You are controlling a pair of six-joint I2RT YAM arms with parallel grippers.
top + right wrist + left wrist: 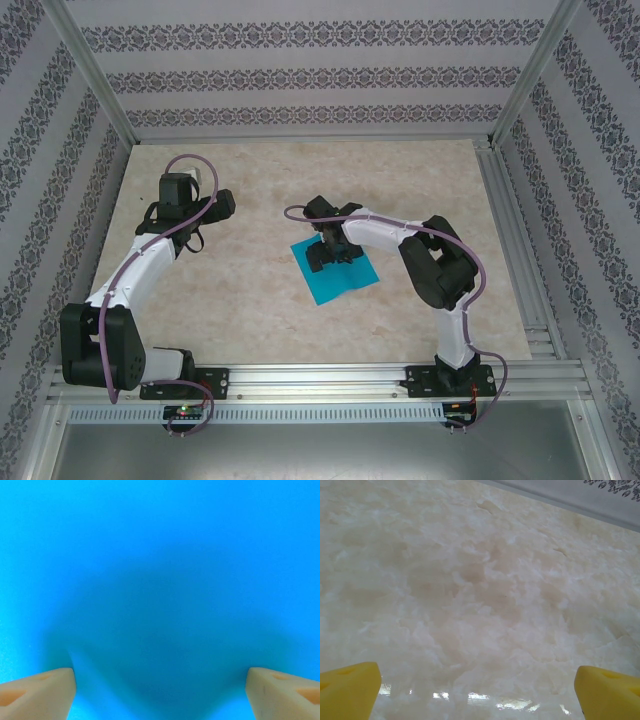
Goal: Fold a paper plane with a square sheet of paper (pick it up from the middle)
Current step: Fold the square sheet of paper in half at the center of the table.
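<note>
Overhead view: the thin teal-blue square sheet of paper [338, 284] lies flat on the beige marbled tabletop [250, 300], just right of the frame's centre. It is turned so that its edges run oblique to the tabletop's edges, with one corner pointing to the lower left of the frame. Being square, it has no long axis. The black right tool [330, 256] stands on the sheet's upper middle and hides that part. The white-and-black left arm [140, 265] with its purple cable [185, 225] reaches up the left of the frame, well apart from the sheet. Patterned walls [300, 75] and aluminium frame rails [330, 380] enclose the tabletop. Right wrist view, a detail the overhead view lacks: the right tool [160, 682] has its two pale orange fingers [37, 690] spread to the lower corners, with blue paper between and beyond them and nothing pinched. A faint ripple marks the paper beside the lower-left finger. Left wrist view: the left tool [479, 682], with yellow fingers [350, 687], is likewise spread wide over bare glossy tabletop, with a strip of wall at the upper right.
</note>
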